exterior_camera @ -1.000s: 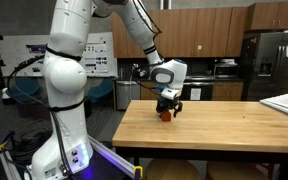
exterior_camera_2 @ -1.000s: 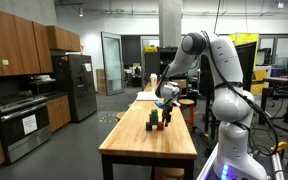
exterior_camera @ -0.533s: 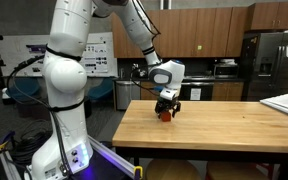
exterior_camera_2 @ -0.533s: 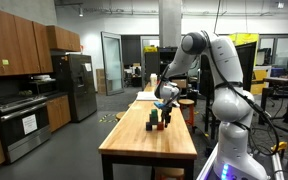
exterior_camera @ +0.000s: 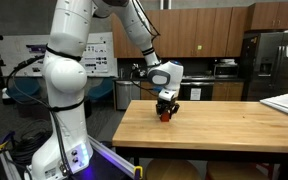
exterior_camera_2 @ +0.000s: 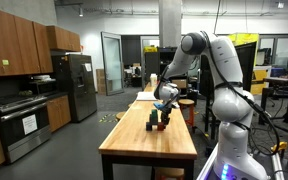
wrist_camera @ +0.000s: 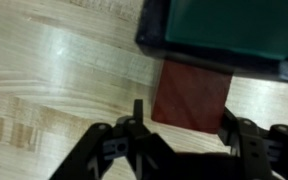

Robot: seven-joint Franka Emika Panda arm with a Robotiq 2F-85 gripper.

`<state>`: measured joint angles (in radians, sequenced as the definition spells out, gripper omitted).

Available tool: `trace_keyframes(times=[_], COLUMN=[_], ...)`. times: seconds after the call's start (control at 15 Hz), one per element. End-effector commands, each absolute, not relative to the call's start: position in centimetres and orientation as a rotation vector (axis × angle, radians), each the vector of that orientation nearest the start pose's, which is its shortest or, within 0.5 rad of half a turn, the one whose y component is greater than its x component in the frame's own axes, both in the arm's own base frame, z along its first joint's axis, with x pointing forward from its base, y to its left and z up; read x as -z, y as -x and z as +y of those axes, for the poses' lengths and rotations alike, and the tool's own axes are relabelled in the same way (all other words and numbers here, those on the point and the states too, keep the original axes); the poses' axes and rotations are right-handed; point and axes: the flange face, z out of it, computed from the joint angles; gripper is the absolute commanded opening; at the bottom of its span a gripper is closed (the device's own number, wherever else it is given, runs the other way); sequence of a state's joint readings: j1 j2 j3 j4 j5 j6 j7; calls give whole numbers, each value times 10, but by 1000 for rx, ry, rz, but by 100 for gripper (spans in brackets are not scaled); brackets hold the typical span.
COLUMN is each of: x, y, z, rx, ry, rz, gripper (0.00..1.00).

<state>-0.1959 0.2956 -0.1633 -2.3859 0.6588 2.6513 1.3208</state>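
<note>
Left to right. The white Franka arm [exterior_camera: 69, 75] stands off the table's end and reaches down over it. The surface is a long light wooden table [exterior_camera: 224, 130].

The red-brown square block [exterior_camera: 165, 116] lies flat on the wood near that same end, closer to the far edge than the near one. In the wrist view a dark green block [wrist_camera: 229, 30] sits higher up, at its far side. In an exterior view a small dark block [exterior_camera_2: 152, 124] stands just beside the claw, too small for me to make out more. White paper sheets [exterior_camera: 284, 104] lie at the table's opposite end, well apart from the blocks.

The room is a kitchen-lab with brown wooden cabinets [exterior_camera: 199, 30] along the back wall, a stainless steel fridge [exterior_camera: 274, 60] and a steel oven range [exterior_camera_2: 29, 125].

The claw [wrist_camera: 184, 128] is down at table level, right over the red-brown block. It is partly open, not clenched. The black fingers [wrist_camera: 134, 135] stand either side of the block's near edge, spaced about the block's width. Bare wood shows between one finger and the block. I can't tell whether the other finger is touching it. It has nothing gripped or lifted.
</note>
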Motion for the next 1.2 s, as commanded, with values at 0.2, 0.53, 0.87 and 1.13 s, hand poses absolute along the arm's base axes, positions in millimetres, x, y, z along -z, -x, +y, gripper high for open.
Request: trace_keyframes(times=[0.2, 0.53, 0.87, 1.13], x=[-194, -193, -222, -304], y=[-456, -457, -467, -477], z=[-193, -192, -208, -206], rx=[-161, -161, -96, 199], ry=[1211, 1215, 1201, 1262], rz=[2636, 2637, 2633, 2527], gripper=[33, 33, 33, 33])
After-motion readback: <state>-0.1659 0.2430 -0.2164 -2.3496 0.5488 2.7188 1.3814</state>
